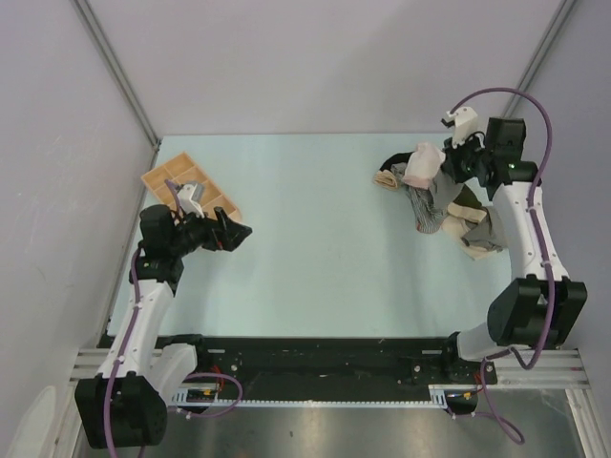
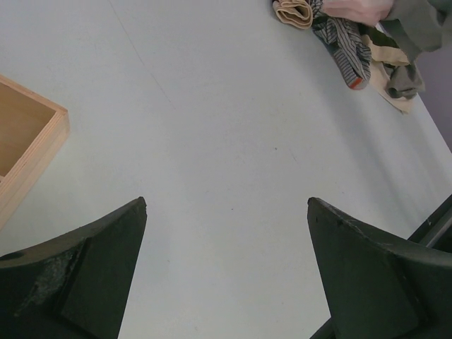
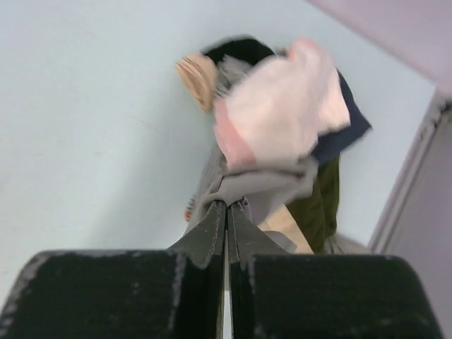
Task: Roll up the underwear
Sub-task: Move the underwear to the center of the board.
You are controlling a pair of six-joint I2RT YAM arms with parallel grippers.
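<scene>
Underwear (image 3: pixel 272 187): the taupe-grey cloth sits in the heap of clothes at the far right of the surface (image 1: pixel 315 248). One edge of it is drawn up to your right tool.
Right tool (image 3: pixel 226 208): your fingers are pressed together with a fold of the underwear pinched at the tips.
On top of it: a pale pink garment (image 3: pixel 282 106) lies draped over the grey cloth and covers most of its far side.
Beside it: a dark olive garment (image 3: pixel 325 194) lies to the right. A striped cloth (image 2: pixel 346 46) and a tan rolled piece (image 2: pixel 293 10) lie on the heap's left side.
Heap's edges: the heap is close to the surface's right edge and the side wall (image 3: pixel 424 212), and your right arm reaches in from that side.
Left tool (image 2: pixel 226 205): your fingers are spread wide with nothing between them, high over bare surface on the left.
Tray (image 1: pixel 186 186): a wooden tray with compartments sits at the left edge, just beside your left tool.
Open room: you have a broad bare stretch of surface between the tray and the heap, running from the near edge to the far edge.
</scene>
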